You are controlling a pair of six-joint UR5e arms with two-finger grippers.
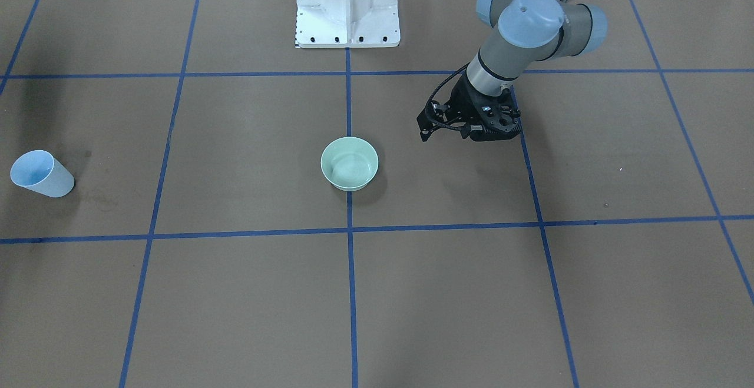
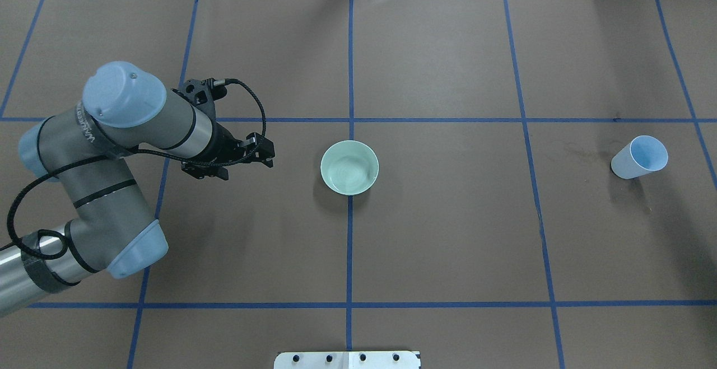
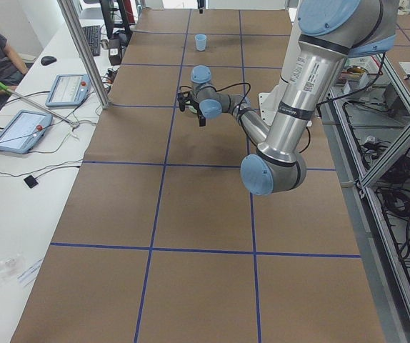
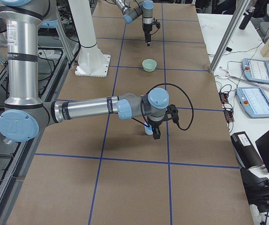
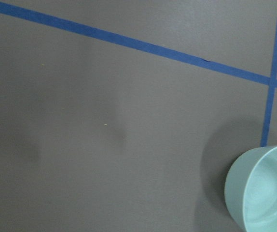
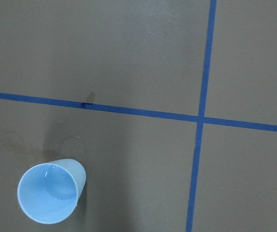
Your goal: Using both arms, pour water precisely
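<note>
**Bowl mid-table, one arm close by**

A green bowl (image 1: 349, 163) sits on a blue tape line (image 1: 351, 294). A blue cup (image 1: 41, 174) stands well apart on one side. The left arm (image 1: 530, 26) hangs nearer on the other. A white pedestal (image 1: 347, 8) stands behind.

On the left gripper (image 1: 492, 132), the fingers hide beneath its own body. The right gripper (image 4: 155, 133), seen only from the side, half-covers the cup (image 4: 147, 131). The left wrist view's corner crops the bowl (image 5: 259, 193).
</note>
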